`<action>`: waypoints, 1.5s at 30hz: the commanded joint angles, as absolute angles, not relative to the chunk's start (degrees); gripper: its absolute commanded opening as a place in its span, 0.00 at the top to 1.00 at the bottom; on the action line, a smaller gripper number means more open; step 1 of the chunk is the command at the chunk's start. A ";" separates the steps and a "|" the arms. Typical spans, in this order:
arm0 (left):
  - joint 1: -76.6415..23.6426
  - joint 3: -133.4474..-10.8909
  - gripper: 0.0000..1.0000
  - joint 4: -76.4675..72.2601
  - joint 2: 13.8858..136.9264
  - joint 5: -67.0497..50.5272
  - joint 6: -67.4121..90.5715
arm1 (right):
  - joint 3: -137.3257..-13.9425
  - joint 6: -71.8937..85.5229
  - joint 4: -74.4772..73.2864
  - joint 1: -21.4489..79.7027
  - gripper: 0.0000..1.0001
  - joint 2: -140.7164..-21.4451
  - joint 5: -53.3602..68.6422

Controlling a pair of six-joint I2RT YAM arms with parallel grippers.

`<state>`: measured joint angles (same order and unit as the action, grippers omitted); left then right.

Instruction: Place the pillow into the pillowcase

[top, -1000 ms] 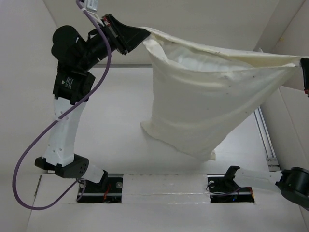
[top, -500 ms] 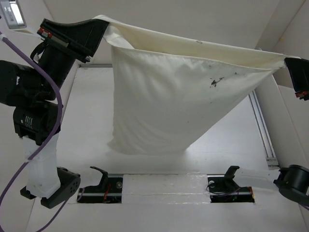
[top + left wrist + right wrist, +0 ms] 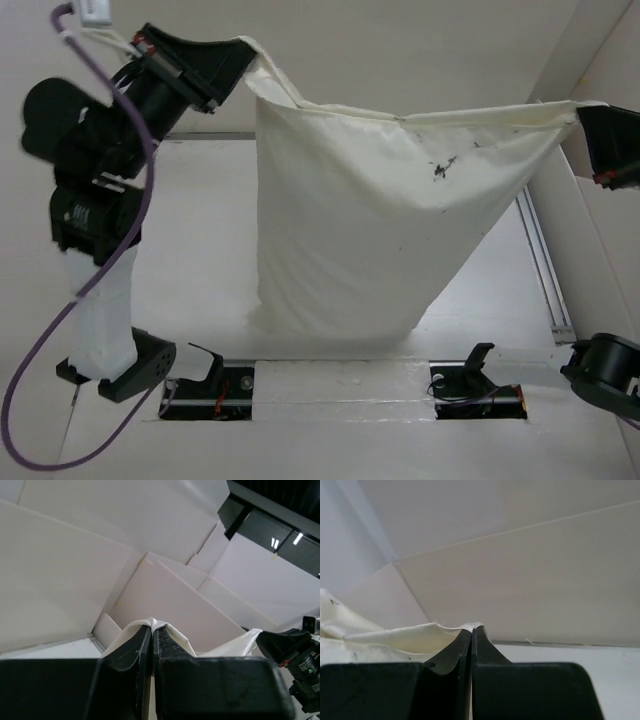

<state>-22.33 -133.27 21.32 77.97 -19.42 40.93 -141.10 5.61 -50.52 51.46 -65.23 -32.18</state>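
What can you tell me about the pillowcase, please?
The pillowcase is thin, wrinkled cream fabric with small dark marks near its upper right. It hangs like a full sack, its top edge stretched between the left gripper and the right gripper, each shut on an upper corner. Whether its lower end touches the table cannot be told.

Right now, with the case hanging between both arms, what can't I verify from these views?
Plump white pillow: unseen in every view; the thin cream-yellow fabric pillowcase would hide it in the top view.
Right jaws: partly cut off by the top view's right edge.
Wrist views: the black jaws block most of the fabric below its pinched edge.
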 commanded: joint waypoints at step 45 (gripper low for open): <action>-21.80 -128.85 1.00 25.84 71.45 -8.00 27.42 | -138.34 3.61 -48.08 51.68 1.00 -68.28 -31.02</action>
<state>-22.02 -129.03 29.45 71.13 -7.05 28.27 -139.04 5.21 -51.59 52.10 -62.92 -31.03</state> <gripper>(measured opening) 0.003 0.012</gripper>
